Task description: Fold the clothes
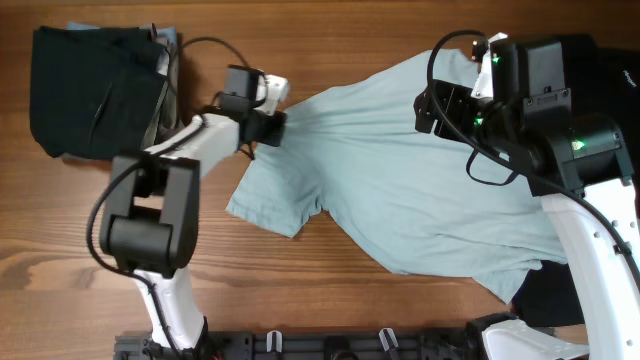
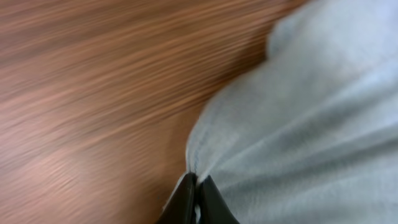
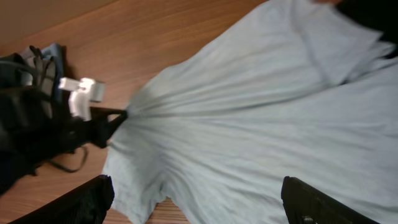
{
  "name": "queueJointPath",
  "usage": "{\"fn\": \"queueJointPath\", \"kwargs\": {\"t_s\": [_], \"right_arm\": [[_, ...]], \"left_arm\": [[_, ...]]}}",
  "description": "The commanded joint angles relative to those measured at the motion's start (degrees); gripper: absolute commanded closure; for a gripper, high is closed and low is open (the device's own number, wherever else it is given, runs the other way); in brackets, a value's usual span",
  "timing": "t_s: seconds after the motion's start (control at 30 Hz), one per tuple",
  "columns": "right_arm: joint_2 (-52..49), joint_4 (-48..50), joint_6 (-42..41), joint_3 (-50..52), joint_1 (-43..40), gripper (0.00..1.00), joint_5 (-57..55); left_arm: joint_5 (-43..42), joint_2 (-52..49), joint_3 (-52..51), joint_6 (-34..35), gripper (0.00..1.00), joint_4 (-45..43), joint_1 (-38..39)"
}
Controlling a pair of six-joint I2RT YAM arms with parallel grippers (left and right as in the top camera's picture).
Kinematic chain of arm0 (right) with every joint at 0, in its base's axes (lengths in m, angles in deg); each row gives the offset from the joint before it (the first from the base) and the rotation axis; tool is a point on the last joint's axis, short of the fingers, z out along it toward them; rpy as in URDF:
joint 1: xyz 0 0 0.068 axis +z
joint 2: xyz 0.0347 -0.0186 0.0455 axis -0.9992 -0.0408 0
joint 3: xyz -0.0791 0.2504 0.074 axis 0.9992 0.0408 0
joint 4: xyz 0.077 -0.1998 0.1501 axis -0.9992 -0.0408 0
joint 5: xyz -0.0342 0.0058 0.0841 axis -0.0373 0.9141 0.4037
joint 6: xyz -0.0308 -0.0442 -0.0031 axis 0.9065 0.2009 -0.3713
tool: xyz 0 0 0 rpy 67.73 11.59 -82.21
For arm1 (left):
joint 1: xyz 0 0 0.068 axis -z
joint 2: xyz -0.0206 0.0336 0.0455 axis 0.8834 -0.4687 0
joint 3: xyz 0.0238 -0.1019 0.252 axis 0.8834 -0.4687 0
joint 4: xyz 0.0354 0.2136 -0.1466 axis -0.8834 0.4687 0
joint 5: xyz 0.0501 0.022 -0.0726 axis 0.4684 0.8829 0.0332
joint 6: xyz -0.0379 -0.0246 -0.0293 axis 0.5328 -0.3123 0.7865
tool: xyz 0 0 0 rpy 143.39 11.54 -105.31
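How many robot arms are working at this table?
2. The left arm reaches to the edge of the light-blue T-shirt, where the left gripper pinches the fabric. The right arm hangs above the shirt's other side. No others appear hidden.

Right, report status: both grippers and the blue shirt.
Left gripper shut, pinching edge of light-blue T-shirt, fabric bunched toward it. Right gripper open, holding nothing, above the shirt. Dark clothes stacked apart, not in the way.
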Motion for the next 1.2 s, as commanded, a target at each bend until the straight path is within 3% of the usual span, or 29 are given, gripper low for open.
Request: {"fn": "queueJointPath", "kwargs": {"t_s": [0.0,0.2,0.37,0.4,0.43,0.57,0.6,0.73,0.9,1.17], "right_arm": [[0.0,-0.2,0.3,0.6,0.0,0.09,-3.0],[-2.1,-0.4,0.2,1.2,0.0,0.08,-4.5],[-5.9,0.1,-1.7,1.2,-0.2,0.09,-5.5],[-7.2,0.1,-1.4,1.2,-0.2,0.09,-5.5],[-8.1,0.1,-1.3,1.2,-0.2,0.09,-5.5],[-12.9,-0.8,-1.0,1.2,-0.2,0.09,-3.9],[-13.6,-0.8,-1.0,1.2,-0.2,0.08,-3.5],[-14.0,0.5,-0.7,1.2,-0.2,0.06,-3.3],[-12.1,2.2,0.5,1.2,-0.2,0.05,-2.9],[-11.8,1.6,0.4,1.2,-0.2,0.04,0.8]], "left_arm": [[7.2,3.6,-1.5,3.9,0.96,7.2,-7.9],[7.0,13.8,-1.5,4.9,0.96,16.8,-18.6],[5.4,20.9,-1.5,4.9,0.96,19.9,-20.7],[4.8,22.4,-1.5,4.9,0.92,20.3,-20.6],[4.2,23.3,-1.5,4.9,0.84,20.6,-20.6],[-6.2,27.1,-1.5,4.9,0.27,20.9,-19.7],[-9.2,27.5,-1.5,4.9,0.00,20.8,-19.4],[-17.1,28.0,-1.5,4.9,0.00,18.3,-18.7],[-16.8,25.5,-1.5,3.5,0.00,11.8,-15.1],[-4.5,12.7,-1.5,3.3,0.06,-5.2,-3.5]]}}
